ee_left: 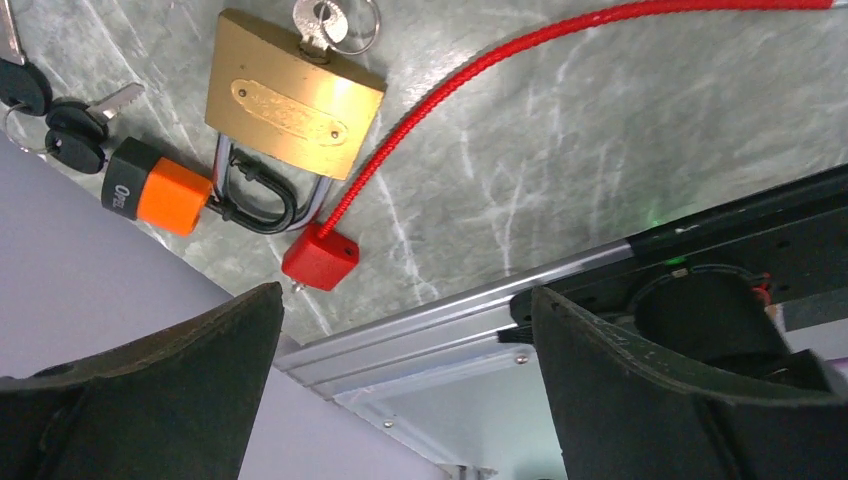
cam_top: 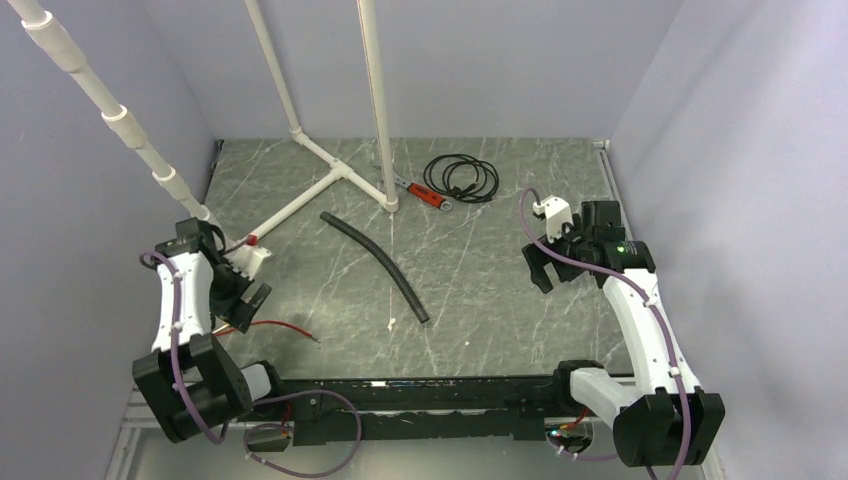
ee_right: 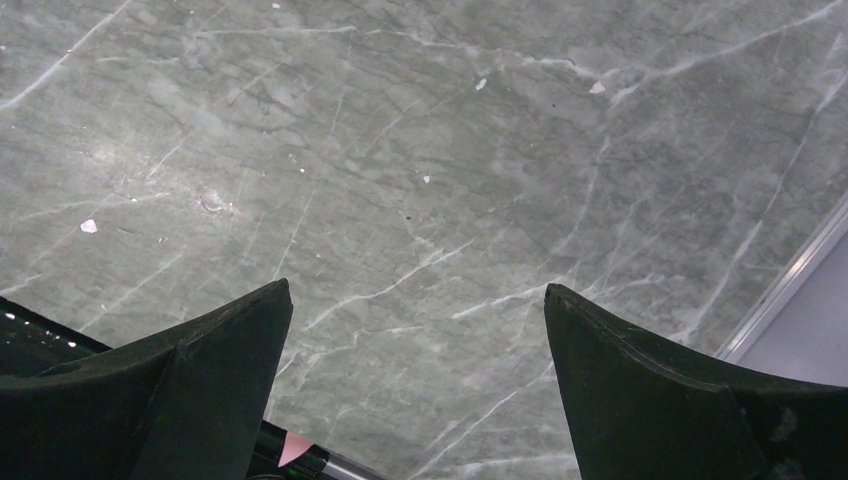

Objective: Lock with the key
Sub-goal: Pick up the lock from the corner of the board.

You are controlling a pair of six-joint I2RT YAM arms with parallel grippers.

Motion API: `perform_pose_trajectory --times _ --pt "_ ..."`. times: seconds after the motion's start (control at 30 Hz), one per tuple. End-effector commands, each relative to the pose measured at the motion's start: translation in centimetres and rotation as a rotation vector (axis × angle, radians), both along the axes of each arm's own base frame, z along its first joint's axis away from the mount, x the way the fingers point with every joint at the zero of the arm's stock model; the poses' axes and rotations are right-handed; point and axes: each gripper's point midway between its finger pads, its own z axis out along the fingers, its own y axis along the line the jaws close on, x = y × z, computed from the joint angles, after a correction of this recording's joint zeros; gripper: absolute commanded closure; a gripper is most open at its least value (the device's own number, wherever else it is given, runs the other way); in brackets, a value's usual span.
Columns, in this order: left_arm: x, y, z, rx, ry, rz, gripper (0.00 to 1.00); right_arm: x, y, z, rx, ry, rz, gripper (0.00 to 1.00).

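Two padlocks, one key seated, both your grippers spread wide.
Your left wrist view shows one brass padlock (ee_left: pixel 293 110) with one key (ee_left: pixel 322 22) in its base, lying on the table (ee_right: pixel 400 150) near the wall. One small black-and-orange padlock (ee_left: pixel 155 190) crosses its shackle, and one red cable (ee_left: pixel 560 40) lies beside. In the top view the left arm (cam_top: pixel 185 300) hides both locks. The left gripper (ee_left: pixel 405 300) and right gripper (ee_right: pixel 417 290) hold nothing.

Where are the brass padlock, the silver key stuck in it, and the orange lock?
brass padlock (ee_left: pixel 293 108), left wrist view, centre of the brass body
key (ee_left: pixel 322 20), left wrist view, silver head at the padlock's end
orange lock (ee_left: pixel 172 195), left wrist view, orange half of its body
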Motion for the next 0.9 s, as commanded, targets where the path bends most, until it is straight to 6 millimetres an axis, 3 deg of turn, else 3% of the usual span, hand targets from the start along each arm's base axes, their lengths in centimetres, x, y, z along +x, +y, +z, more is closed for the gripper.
perform_pose_trajectory --times 0.0,0.53,0.87 --pt "2.5 2.2 -0.2 -0.033 -0.058 -0.133 0.01 -0.1 0.9 0.3 0.016 0.005 0.034 0.00" --pt "6.5 3.3 -4.6 -0.104 -0.118 -0.192 0.10 -0.7 0.3 0.8 -0.026 -0.004 0.033 0.00" --pt "6.4 4.9 -8.3 -0.079 -0.056 -0.246 0.13 -0.9 -0.2 0.9 -0.055 -0.014 0.024 0.00"
